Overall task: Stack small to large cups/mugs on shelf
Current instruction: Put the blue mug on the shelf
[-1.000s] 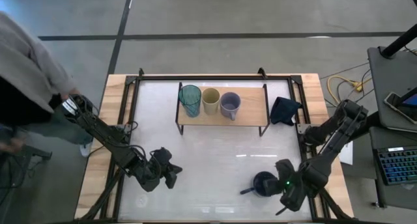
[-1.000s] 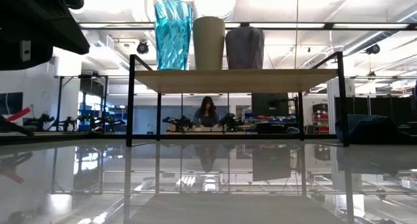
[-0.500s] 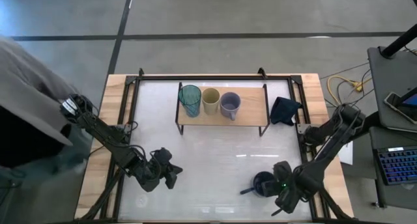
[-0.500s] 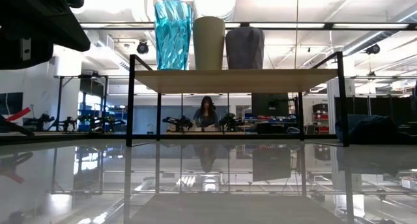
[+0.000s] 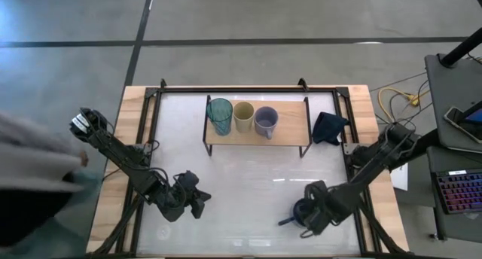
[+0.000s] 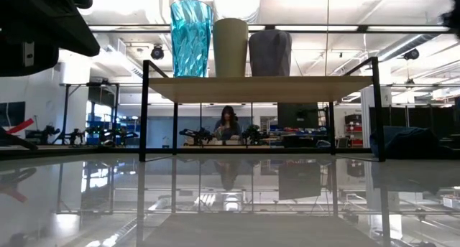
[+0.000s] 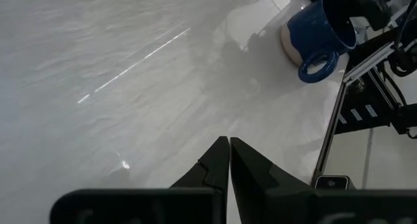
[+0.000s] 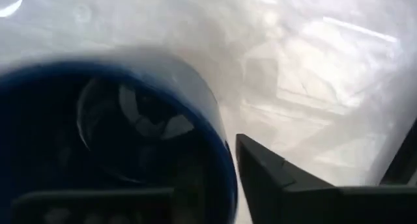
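R gripper has slid in over the dark blue handled ceramic mug w/ one finger outside its rim, closing, grip not yet made; light wooden black-framed shelf far ahead; L gripper closed, idle.

Right gripper hovering over blue mug; three cups sitting on shelf; left gripper resting.

Grey concrete floor crossed by dark seam lines surrounded the white glossy tabletop, edged in light wood. A black side desk held a backlit keyboard. Yellow cable lay on the floor. Beyond, bright ceiling lights, workbenches, and a seated person.
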`<state>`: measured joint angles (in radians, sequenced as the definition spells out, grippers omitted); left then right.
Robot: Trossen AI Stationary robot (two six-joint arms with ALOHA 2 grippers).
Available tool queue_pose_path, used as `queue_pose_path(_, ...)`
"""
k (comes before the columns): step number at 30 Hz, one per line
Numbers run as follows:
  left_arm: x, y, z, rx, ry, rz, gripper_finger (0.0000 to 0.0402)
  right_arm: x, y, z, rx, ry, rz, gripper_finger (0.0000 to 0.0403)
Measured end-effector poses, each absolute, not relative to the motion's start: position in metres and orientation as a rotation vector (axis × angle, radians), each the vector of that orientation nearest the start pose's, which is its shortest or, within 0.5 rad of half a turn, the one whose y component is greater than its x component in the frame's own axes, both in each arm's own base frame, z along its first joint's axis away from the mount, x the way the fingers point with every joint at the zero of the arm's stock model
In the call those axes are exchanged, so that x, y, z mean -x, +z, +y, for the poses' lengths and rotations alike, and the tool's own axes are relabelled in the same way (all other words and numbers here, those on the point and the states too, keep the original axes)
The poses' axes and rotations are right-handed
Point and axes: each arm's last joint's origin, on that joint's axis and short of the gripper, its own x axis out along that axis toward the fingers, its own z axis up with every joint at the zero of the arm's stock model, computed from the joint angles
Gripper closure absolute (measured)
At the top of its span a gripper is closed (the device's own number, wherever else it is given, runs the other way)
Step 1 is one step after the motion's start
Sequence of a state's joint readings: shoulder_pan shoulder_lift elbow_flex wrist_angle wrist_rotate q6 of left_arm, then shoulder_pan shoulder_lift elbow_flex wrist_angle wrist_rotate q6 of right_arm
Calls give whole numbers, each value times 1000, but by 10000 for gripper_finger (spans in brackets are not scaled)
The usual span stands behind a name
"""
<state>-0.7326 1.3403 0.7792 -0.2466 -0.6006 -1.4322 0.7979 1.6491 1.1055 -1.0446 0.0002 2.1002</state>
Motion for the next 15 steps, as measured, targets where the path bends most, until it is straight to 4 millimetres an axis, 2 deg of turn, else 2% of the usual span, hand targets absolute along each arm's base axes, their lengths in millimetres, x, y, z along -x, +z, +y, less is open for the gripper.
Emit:
queue_pose_path(6, -206, 216, -164, 888, 328, 571, 402, -209, 200, 175, -910, -934, 1321, 384)
queue_pose_path(15, -207, 216, -164, 914, 336, 567, 402, -236, 204, 137, -762, -747, 1373, 380)
